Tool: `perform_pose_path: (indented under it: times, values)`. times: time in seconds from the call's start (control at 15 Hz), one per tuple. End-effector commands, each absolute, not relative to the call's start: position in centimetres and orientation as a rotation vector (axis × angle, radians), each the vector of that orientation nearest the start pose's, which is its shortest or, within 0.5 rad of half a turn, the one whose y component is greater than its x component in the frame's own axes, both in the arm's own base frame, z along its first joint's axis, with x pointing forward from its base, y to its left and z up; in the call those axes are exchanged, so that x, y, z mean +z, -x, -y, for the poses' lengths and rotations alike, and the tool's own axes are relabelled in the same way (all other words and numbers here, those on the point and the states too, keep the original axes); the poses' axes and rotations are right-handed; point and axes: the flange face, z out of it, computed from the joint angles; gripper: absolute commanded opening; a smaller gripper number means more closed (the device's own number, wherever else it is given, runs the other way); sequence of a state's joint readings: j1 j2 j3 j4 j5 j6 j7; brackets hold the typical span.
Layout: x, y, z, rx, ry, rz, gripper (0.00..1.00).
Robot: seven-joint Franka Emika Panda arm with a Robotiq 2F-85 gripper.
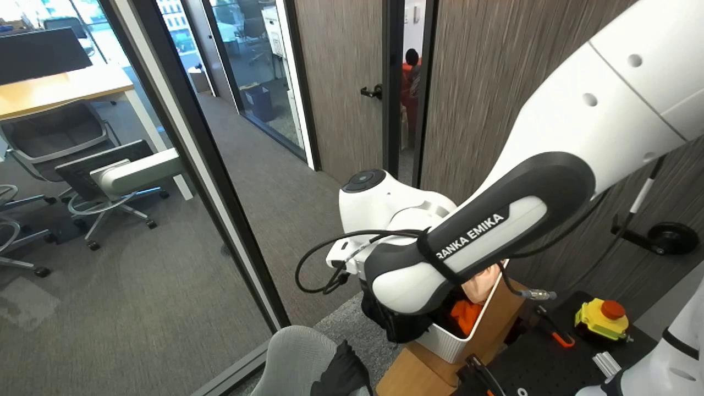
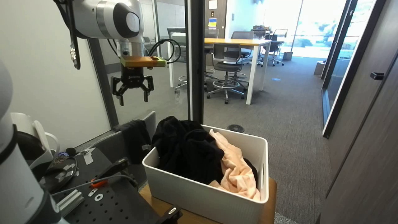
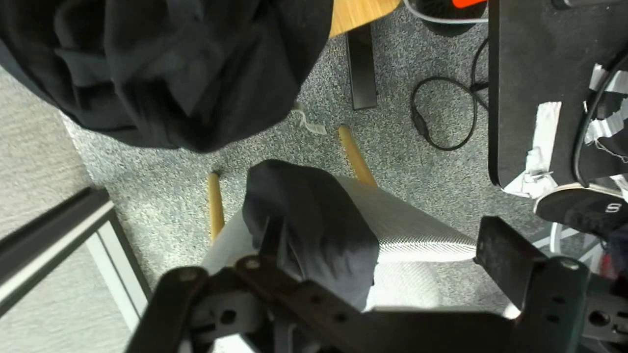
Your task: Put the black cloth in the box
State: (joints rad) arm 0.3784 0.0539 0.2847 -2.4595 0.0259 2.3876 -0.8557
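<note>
While one end effector gapes, black cloth lies in one box and over one chair.

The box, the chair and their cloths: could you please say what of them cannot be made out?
Box floor: in an exterior view, hidden under black cloth and peach cloth.
Chair: in an exterior view, cut off by the bottom edge.
Chair's cloth: in the wrist view, partly hidden by the hand.
</note>
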Motion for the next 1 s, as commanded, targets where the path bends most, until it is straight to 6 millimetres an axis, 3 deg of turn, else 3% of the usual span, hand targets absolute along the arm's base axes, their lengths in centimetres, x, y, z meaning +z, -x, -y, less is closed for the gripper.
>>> perform_pose_path:
  times: [0.0,0.6,0.93]
  values:
    - [24.6,-36.6,-33.2,0.167,2.090,2.195,1.00]
    - [19.4,-33.2,-41.8,0.212,1.912,2.286,1.00]
    - [16.1,-32.3,-44.7,0.183,1.883,2.378,1.00]
